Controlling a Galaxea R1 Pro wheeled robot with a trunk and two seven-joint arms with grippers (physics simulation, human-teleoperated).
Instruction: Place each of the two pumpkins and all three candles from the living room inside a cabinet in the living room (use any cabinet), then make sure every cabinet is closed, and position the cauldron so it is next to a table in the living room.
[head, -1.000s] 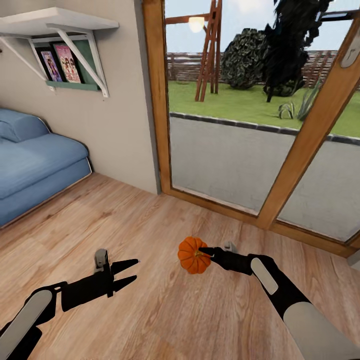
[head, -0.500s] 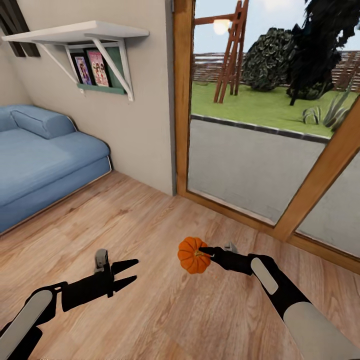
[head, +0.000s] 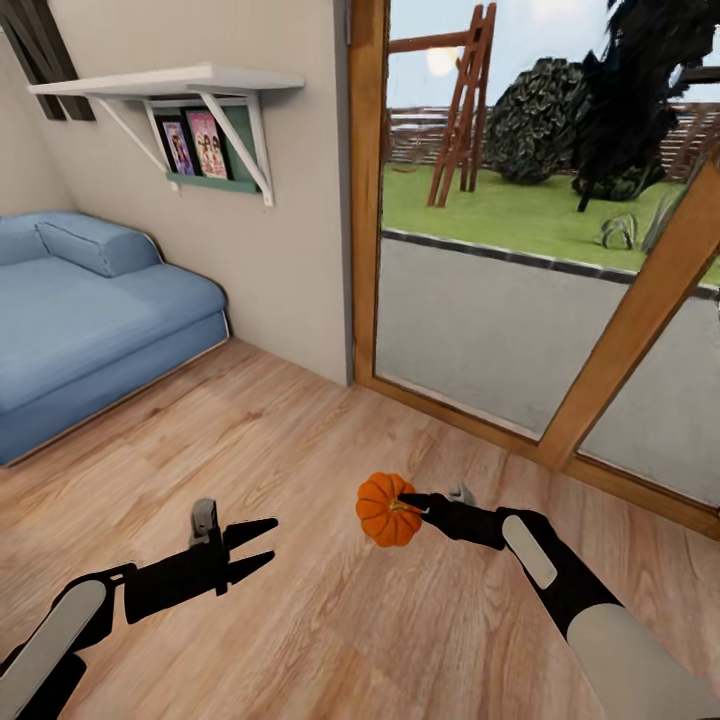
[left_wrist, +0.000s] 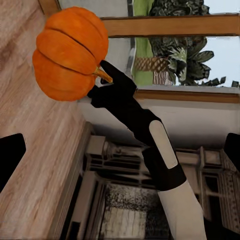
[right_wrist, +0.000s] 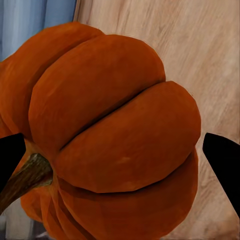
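Right pincer (head: 408, 503) grips ribbed pumpkin (head: 385, 510)

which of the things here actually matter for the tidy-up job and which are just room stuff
Job:
- pumpkin, gripped by the right gripper
- left gripper, open and empty

Just room stuff:
- blue sofa
- wall shelf with picture frames
- glass patio door
- wooden floor

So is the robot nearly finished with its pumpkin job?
Not yet. The right gripper holds one pumpkin above the wooden floor, near the sofa and glass door. The left gripper is open and empty. The pumpkin isn't stowed yet, so stowing it and the rest remain.
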